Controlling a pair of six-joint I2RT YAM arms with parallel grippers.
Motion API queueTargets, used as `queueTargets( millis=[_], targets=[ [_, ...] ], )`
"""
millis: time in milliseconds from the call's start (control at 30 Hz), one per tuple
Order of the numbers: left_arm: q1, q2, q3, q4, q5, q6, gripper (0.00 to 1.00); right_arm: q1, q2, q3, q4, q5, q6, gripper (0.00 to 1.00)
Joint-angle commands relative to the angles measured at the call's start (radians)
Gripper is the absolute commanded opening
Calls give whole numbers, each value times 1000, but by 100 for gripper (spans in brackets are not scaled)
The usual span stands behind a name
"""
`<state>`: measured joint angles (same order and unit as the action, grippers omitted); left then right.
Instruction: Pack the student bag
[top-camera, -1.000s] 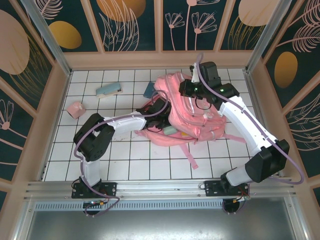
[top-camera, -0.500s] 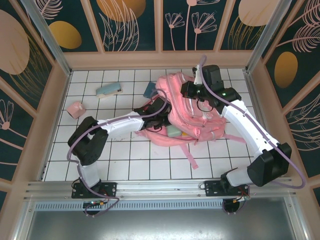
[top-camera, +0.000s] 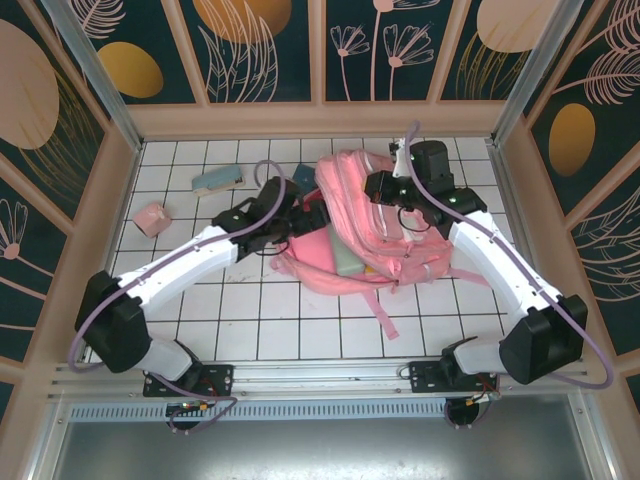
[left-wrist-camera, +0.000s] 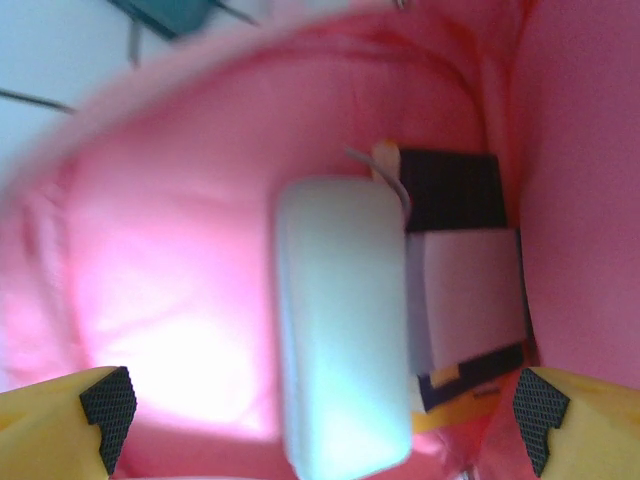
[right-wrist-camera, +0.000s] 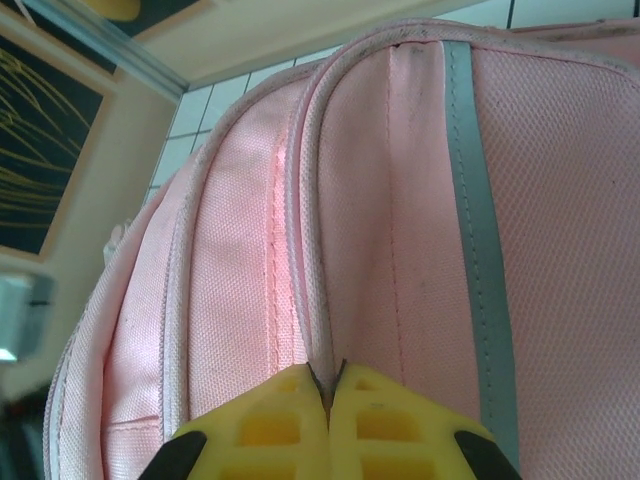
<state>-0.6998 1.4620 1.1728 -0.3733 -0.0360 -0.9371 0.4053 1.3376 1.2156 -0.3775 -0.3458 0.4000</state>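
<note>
The student bag (top-camera: 385, 225), a large pink backpack, lies mid-table with its mouth facing left. My right gripper (top-camera: 386, 190) is shut on a piped seam of the bag (right-wrist-camera: 400, 200) beside its pale reflective stripe (right-wrist-camera: 470, 200), its fingertips (right-wrist-camera: 305, 385) pinching the fabric and holding the top flap up. My left gripper (top-camera: 303, 216) stands wide open at the mouth. Its view looks into the pink interior (left-wrist-camera: 170, 260), where a pale mint case (left-wrist-camera: 340, 320) lies free between the fingertips (left-wrist-camera: 105, 405). Beside the case is a black, white and yellow book (left-wrist-camera: 465, 270). The case also shows from above (top-camera: 348, 256).
A teal pouch (top-camera: 218, 180) and a small pink block (top-camera: 150, 218) lie on the white tiles at the left. A blue item (top-camera: 300, 177) sits behind my left arm. Pink straps (top-camera: 380, 310) trail toward the near edge. Walls close in the table.
My left gripper opened, let go of the mint case inside the bag and drew back left toward the mouth. The right gripper kept its hold on the seam.
</note>
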Motion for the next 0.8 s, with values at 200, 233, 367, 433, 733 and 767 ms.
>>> queueTargets(
  millis=[200, 233, 367, 433, 733, 767],
  targets=[
    [136, -46, 71, -154, -88, 140, 98, -3, 44, -154, -25, 39, -97, 0],
    [153, -39, 74, -154, -84, 149, 98, -2, 44, -171, -22, 43, -98, 0],
    [216, -7, 83, -130, -58, 187, 99, 5, 44, -220, 15, 20, -87, 0],
    [249, 15, 93, -113, -35, 215, 99, 13, 48, -224, 28, 11, -81, 0],
    [405, 165, 219, -74, -19, 321, 98, 54, 83, -194, 59, 0, -32, 74],
    [425, 186, 234, -64, -25, 334, 98, 60, 84, -188, 64, 0, -22, 81]
  ],
)
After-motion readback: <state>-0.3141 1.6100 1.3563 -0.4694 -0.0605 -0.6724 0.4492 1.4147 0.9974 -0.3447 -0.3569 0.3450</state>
